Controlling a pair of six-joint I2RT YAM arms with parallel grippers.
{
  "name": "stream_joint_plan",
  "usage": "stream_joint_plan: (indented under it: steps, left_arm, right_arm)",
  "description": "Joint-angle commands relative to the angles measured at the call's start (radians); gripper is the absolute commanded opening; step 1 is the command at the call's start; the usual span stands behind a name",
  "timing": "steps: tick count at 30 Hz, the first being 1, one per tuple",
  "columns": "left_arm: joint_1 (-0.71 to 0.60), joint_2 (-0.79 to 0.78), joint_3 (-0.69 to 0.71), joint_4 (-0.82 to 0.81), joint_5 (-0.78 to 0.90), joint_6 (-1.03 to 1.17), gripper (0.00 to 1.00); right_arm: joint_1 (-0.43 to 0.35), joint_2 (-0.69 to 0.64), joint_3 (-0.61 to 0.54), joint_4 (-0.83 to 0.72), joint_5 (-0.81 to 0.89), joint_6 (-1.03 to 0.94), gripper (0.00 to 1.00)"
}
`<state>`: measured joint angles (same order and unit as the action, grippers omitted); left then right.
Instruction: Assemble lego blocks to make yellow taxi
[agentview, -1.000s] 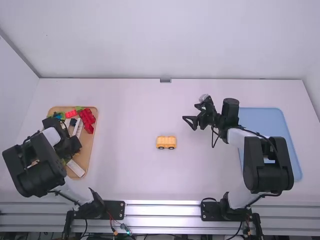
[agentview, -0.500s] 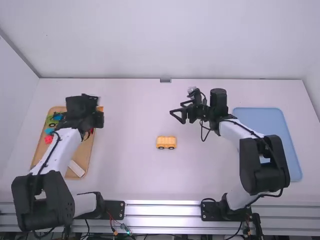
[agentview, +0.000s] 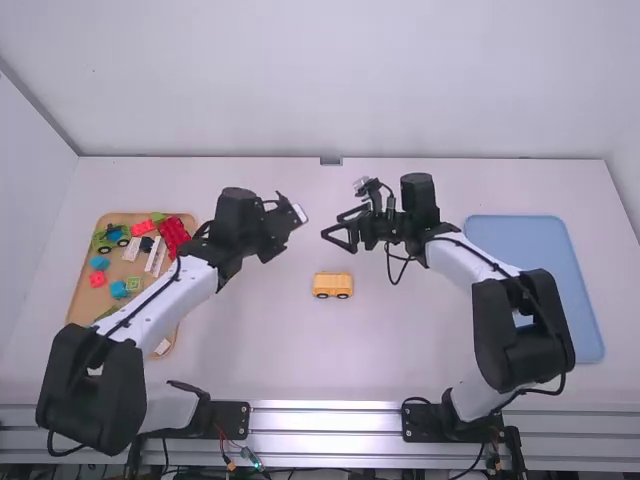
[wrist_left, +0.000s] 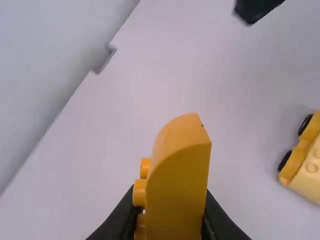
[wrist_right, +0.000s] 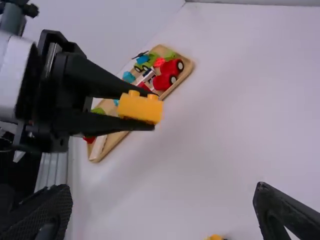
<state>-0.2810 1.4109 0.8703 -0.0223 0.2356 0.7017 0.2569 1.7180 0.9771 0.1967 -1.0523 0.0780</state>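
Note:
In the high view, my left gripper (agentview: 290, 218) is over the table, up and to the left of the yellow wheeled base (agentview: 332, 285). My left gripper (wrist_left: 172, 227) is shut on a curved yellow block (wrist_left: 177, 175) with studs; the right wrist view shows that yellow block (wrist_right: 140, 107) between its fingertips. My right gripper (agentview: 336, 232) hangs behind the base, facing the left one. Seen from its own wrist, my right gripper (wrist_right: 162, 207) stands wide open with nothing between its fingers. The wheeled base (wrist_left: 306, 165) rests on the table, studs up.
A wooden tray (agentview: 187, 290) at the left holds several loose blocks, among them a red piece (agentview: 173, 234) and a green wheeled one (agentview: 110, 238). A blue tray (agentview: 540, 232) lies at the right, partly behind the right arm.
The left arm has swung right, out of the wooden tray and over the table, with the curved yellow block. My right gripper has moved left. The wheeled base has stayed put.

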Motion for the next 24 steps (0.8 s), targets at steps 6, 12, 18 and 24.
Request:
stream_joint_plan:
  steps: [6,12,18,24]
  left_arm:
    - [-0.096,0.057,0.011,0.067,-0.023,0.102,0.02]
    - [-0.140,0.105,0.011,0.114,-0.033,0.097,0.02]
    - [-0.186,0.105,0.011,0.118,-0.036,0.108,0.02]
    - [-0.198,0.105,0.011,0.118,-0.038,0.108,0.02]
  right_arm:
    - [-0.022,-0.016,0.025,-0.049,-0.070,-0.001,0.83]
    - [-0.019,-0.016,0.024,-0.099,-0.029,-0.023,0.77]
    - [0.008,-0.008,0.023,-0.097,-0.014,-0.026,0.76]
    - [0.006,0.018,0.023,-0.101,0.001,-0.022,0.59]
